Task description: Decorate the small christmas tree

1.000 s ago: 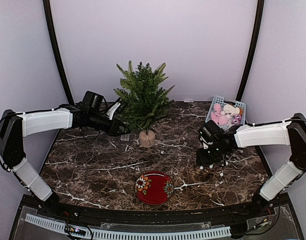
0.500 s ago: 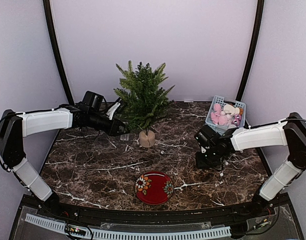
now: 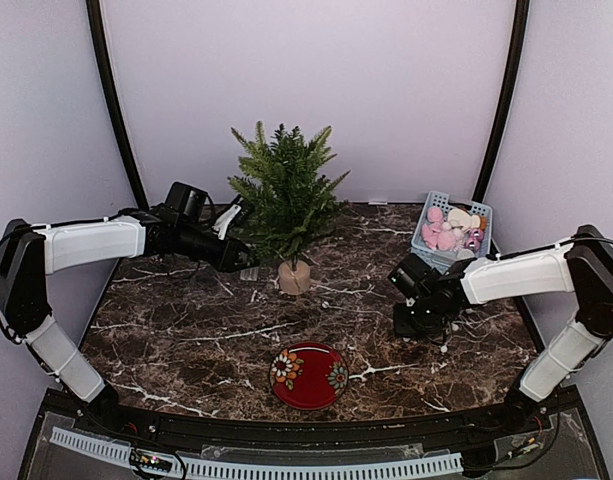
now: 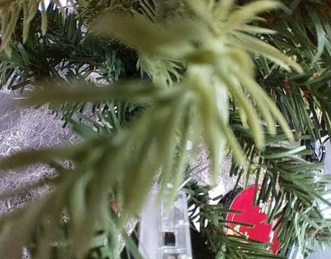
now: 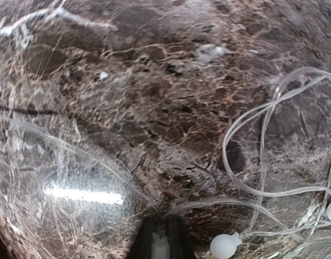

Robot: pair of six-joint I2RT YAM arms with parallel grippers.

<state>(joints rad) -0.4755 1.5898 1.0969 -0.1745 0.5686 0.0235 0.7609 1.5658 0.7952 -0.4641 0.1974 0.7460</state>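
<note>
While the right gripper (image 3: 414, 325), right of the red plate (image 3: 309, 375), pinched shut on a tangled string of lights (image 5: 224, 246) and the left gripper (image 3: 238, 258), its opening hidden by needles, sat in the small christmas tree (image 3: 284, 195) upright behind that plate, a snagged loop could topple the tree.

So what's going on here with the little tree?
Two robot arms are decorating the small christmas tree. The left tool is buried in its lower branches; whether it holds anything is hidden. The right tool is down on the marble table, seemingly pinching a clear string of lights.
</note>
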